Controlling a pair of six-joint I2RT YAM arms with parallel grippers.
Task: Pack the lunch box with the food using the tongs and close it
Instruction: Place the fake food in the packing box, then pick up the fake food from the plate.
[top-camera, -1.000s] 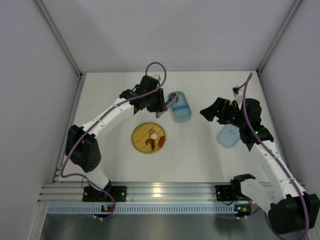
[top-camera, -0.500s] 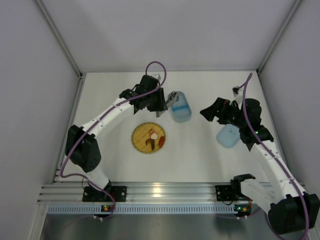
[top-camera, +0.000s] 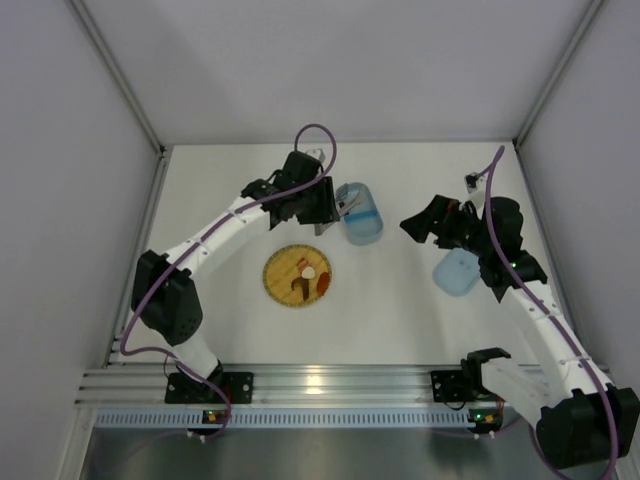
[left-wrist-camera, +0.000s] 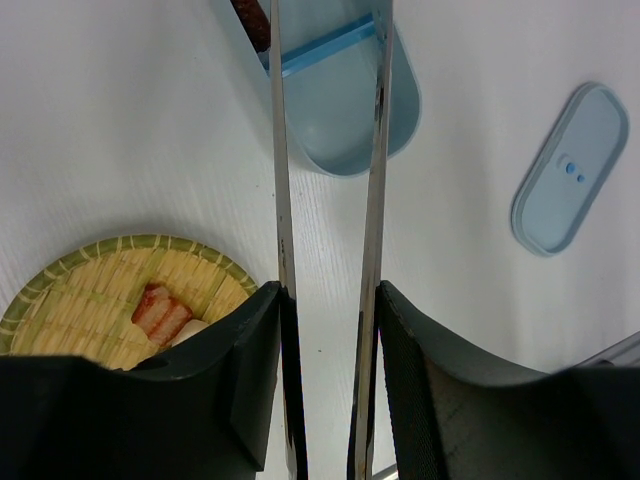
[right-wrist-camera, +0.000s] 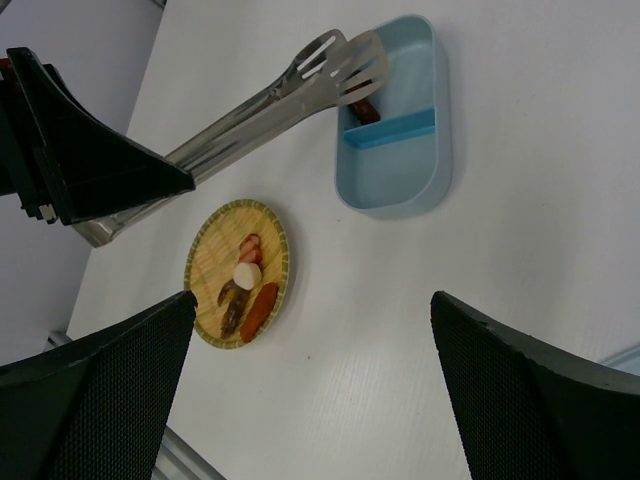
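**A:** What does the left gripper have?

**B:** It is clamped on the tongs, one finger against each arm. The blades run straight out from it with a narrow gap between them. Their tips hang over the lunch box, above the compartment beyond the divider, where a dark red piece lies.

**A:** And the rest of the food?

**B:** It is on the woven plate, beside the gripper and behind the tips, toward the near edge. I judge the tongs must draw back along their own line and swing that way.

**A:** Which arm is nearer?

**B:** The left. The right gripper hangs wide open and empty, well away from the plate, with the lid lying just beside it.
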